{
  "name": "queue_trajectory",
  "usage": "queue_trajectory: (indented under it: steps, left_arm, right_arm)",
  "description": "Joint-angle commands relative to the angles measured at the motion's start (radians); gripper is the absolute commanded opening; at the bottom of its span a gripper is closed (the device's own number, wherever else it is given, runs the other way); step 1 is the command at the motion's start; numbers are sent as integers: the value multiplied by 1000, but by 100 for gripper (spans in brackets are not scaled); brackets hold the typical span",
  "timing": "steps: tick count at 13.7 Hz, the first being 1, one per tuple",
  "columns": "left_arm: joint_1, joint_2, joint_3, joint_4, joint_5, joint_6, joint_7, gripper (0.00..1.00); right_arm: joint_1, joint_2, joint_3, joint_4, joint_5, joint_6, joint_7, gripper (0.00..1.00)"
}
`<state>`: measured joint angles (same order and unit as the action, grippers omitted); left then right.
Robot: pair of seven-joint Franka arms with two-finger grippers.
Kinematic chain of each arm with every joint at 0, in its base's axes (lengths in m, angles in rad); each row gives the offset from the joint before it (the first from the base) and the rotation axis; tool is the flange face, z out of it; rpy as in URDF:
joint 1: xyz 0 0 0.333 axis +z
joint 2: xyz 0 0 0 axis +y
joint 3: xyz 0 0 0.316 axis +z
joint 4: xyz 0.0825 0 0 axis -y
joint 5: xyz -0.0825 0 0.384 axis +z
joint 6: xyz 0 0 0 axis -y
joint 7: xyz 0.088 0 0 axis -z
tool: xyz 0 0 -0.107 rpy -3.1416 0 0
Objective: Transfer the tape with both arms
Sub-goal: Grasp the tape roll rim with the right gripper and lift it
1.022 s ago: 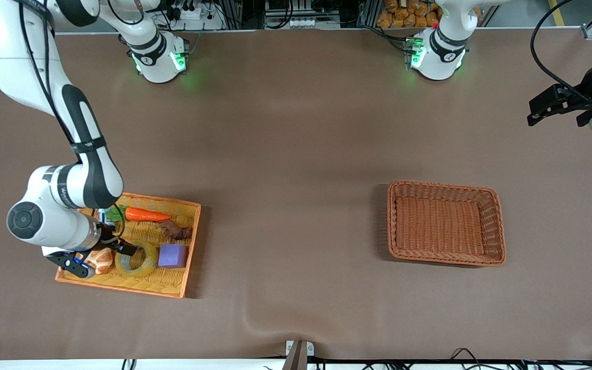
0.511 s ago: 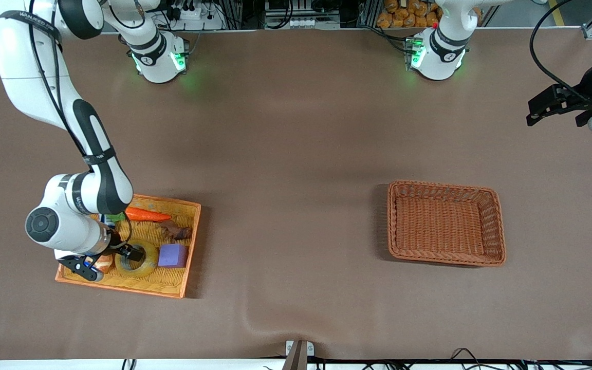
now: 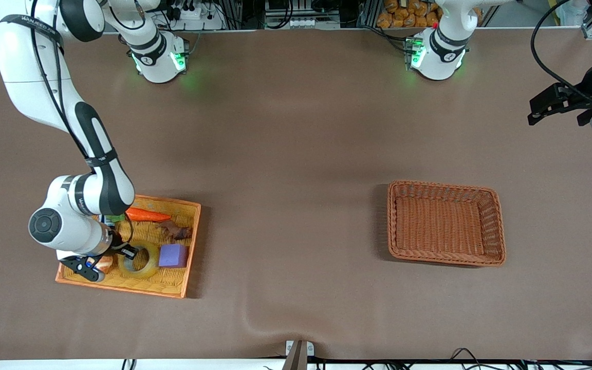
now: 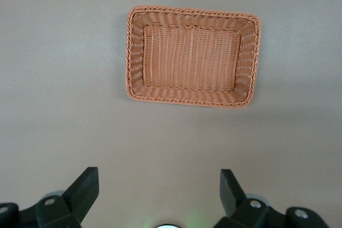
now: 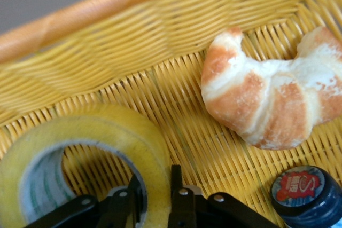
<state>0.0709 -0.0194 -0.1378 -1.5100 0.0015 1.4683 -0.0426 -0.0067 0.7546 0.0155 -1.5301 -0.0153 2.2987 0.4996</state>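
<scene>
You've got the right gripper (image 3: 124,253) down in the yellow tray (image 3: 191,241) nr the desk corner at the right arm's end, camera edge. Fingers (image 5: 179,198) pinched on the tape (image 3: 139,261) wall, one inside the ring, one outside. Tape's flat in the tray btw croissant (image 5: 272,102) and purple cube (image 3: 173,255). Left gripper (image 4: 159,193) waits wide open, holding nothing, over bare desk nr the brown basket (image 3: 496,226).
</scene>
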Motion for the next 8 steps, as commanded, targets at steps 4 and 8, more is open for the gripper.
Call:
queue_trajectory:
  steps: [4, 8]
  left_arm:
    - [12, -19, -2, -7, -20, -2, 12, 100]
    - [12, -20, -2, -9, -21, -2, 12, 100]
  right_arm:
    - [-41, -150, 4, 88, -6, -282, -131, 0]
    - [54, -205, 15, 103, 8, -407, 12, 0]
